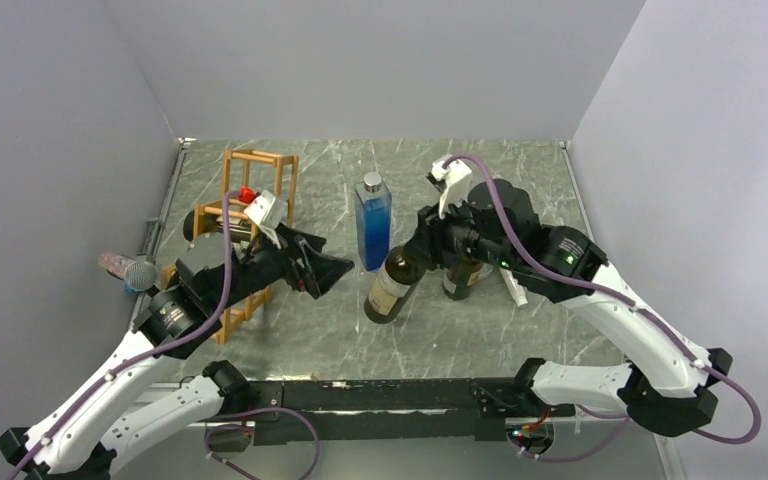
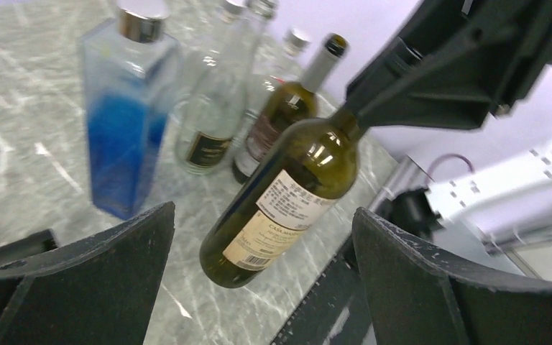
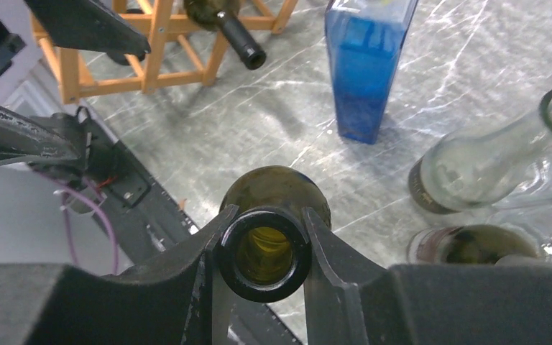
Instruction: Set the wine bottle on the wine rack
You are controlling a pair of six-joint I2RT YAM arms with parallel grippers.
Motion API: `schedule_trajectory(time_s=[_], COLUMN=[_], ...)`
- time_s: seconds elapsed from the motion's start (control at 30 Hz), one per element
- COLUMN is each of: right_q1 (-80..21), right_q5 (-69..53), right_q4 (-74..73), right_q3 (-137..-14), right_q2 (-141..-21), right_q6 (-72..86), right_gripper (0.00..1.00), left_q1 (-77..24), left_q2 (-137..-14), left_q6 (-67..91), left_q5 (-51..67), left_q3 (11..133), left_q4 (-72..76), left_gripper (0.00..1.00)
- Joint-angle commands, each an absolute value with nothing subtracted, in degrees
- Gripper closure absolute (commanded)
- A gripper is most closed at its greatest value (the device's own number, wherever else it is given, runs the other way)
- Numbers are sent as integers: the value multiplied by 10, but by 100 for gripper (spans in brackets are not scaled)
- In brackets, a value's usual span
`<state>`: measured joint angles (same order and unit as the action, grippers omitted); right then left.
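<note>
My right gripper is shut on the neck of a dark green wine bottle with a cream label and holds it tilted above the table. The right wrist view looks down the bottle's open mouth between the fingers. My left gripper is open and empty, just left of the bottle's base; the bottle hangs between and beyond its two fingers in the left wrist view. The orange-brown wooden wine rack stands at the back left, partly behind my left arm. Another dark bottle lies in the rack.
A blue square bottle stands mid-table. Clear glass bottles and a brown wine bottle stand by the right arm. A microphone lies at the left edge. Grey walls close in on three sides.
</note>
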<state>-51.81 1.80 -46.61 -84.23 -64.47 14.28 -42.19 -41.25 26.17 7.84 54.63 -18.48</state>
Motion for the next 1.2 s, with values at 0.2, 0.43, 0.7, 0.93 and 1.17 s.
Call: schedule_trajectory(time_s=[0.2, 0.43, 0.7, 0.93, 1.17], right_q1=[-518, -517, -510, -506, -503], right_q5=[-63, -68, -140, -183, -200], right_q4=[-447, -470, -463, -413, -374], right_q3=[-894, -947, -1023, -1009, -972], right_q2=[-547, -547, -592, -591, -569], right_q6=[204, 191, 206, 236, 260], right_gripper=[100, 100, 100, 100, 100], left_q1=[-421, -433, -482, -489, -491], left_q2=[-409, -447, -481, -558, -546], left_q6=[265, 285, 188, 122, 114], left_q5=[351, 392, 379, 485, 481], left_q3=[456, 414, 406, 446, 418], left_q4=[56, 145, 165, 120, 146], left_gripper=[3, 3, 3, 3, 3])
